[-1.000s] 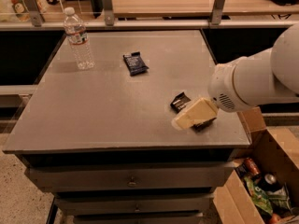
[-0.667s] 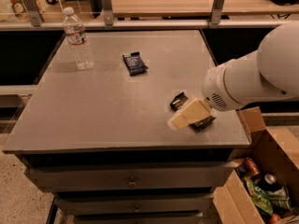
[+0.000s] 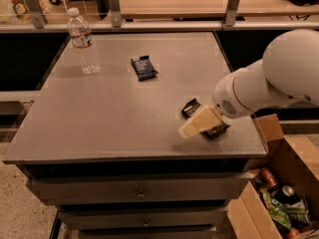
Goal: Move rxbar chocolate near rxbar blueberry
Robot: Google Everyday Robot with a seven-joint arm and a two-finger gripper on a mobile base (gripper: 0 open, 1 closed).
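Note:
The rxbar chocolate (image 3: 192, 108) is a black oblong wrapper lying near the table's front right; my gripper covers its middle, and its two ends show on either side. The rxbar blueberry (image 3: 144, 67) is a short dark-blue wrapper with a pale label, lying flat near the table's back centre, well apart from the black bar. My gripper (image 3: 198, 122) reaches in from the right on a white arm and hangs right over the rxbar chocolate, its cream fingers pointing to the front left.
A clear plastic water bottle (image 3: 83, 42) stands upright at the back left. The grey table (image 3: 99, 118) has drawers under its front edge. An open cardboard box (image 3: 279, 193) with cans and packets sits on the floor at the right.
My gripper and arm have shifted a little to the left over the rxbar chocolate. Both bars and the bottle lie where they were.

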